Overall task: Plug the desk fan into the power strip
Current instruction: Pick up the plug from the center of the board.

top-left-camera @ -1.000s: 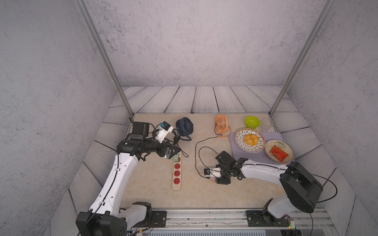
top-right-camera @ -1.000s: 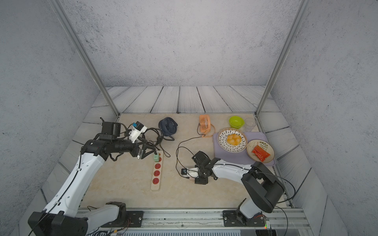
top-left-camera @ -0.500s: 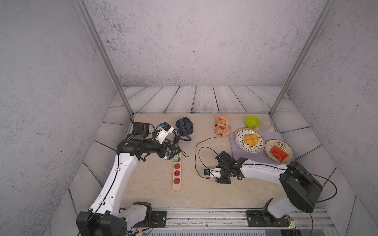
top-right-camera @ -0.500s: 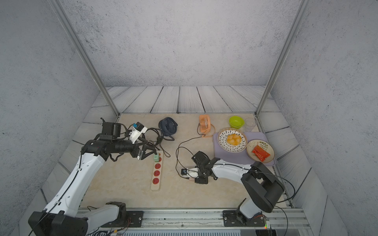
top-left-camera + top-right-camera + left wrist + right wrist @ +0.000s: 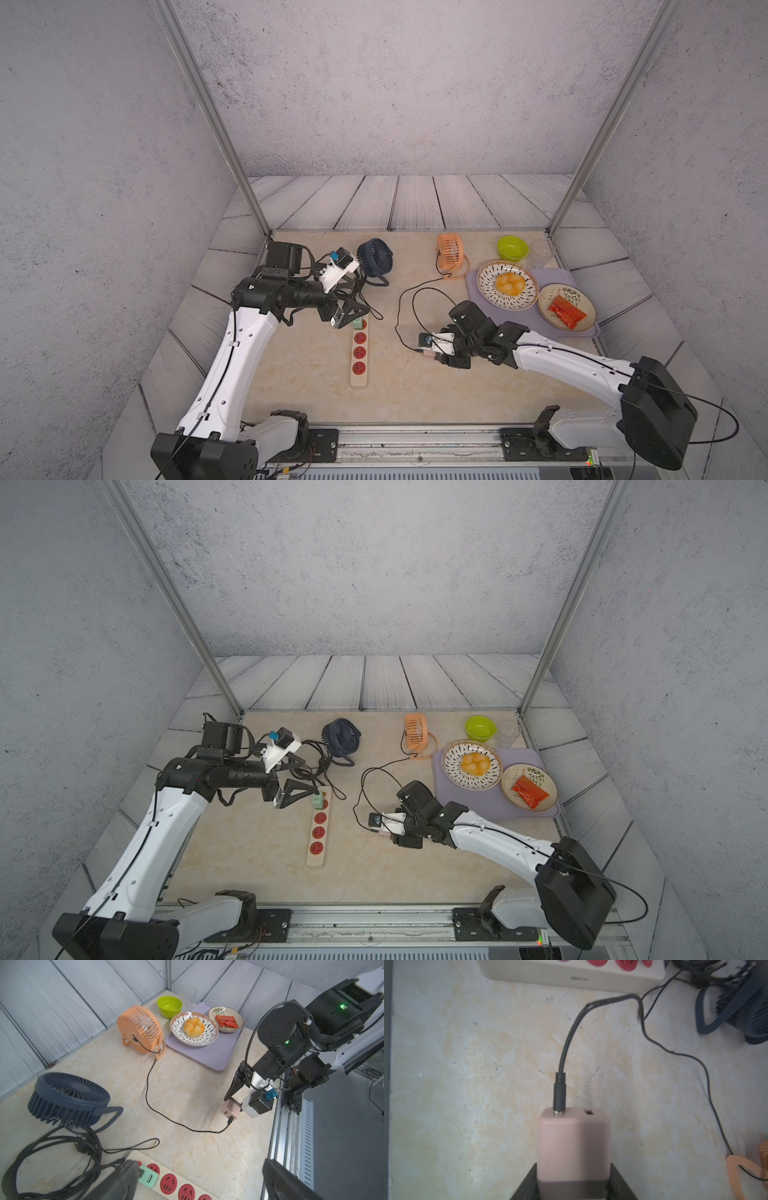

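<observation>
a lilac tray [image 5: 207, 1056] with two plates [image 5: 178, 1022] of food [image 5: 193, 1026] sits beside a green bowl [image 5: 169, 1006] and a clear glass [image 5: 187, 996].

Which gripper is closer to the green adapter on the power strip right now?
Left. The left gripper is open high above the green adapter, at the far end of the power strip. The right gripper is off to the strip's side, shut on the pink adapter.
</observation>
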Controlling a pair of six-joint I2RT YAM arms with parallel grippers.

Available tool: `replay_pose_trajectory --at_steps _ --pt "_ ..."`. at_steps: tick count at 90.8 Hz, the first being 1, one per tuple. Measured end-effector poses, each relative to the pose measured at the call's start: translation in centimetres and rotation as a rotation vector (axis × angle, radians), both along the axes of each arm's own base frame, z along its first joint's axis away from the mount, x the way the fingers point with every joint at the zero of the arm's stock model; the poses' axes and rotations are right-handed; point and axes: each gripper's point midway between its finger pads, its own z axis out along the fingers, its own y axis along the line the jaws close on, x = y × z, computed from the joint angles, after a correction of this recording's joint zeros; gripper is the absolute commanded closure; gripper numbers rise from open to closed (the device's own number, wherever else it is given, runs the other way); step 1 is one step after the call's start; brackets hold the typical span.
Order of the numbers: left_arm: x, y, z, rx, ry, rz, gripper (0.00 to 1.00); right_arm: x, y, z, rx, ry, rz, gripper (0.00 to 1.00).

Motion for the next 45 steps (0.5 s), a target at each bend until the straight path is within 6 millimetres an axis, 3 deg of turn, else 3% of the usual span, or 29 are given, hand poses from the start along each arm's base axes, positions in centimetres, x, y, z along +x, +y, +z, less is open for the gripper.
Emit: replay_pose_trajectory --at_steps 18,45 --pt "-0.6 -2.2 2.2 0.020 -0.105 -0.132 0.00 -0.2 0.4 3.7 0.127 -0.060 -0.018 0.73" --pt "-1.0 -5.3 1.6 0.106 -0.172 -0.265 0.00 -0.5 0.6 7.6 0.270 -0.128 -0.034 0.77"
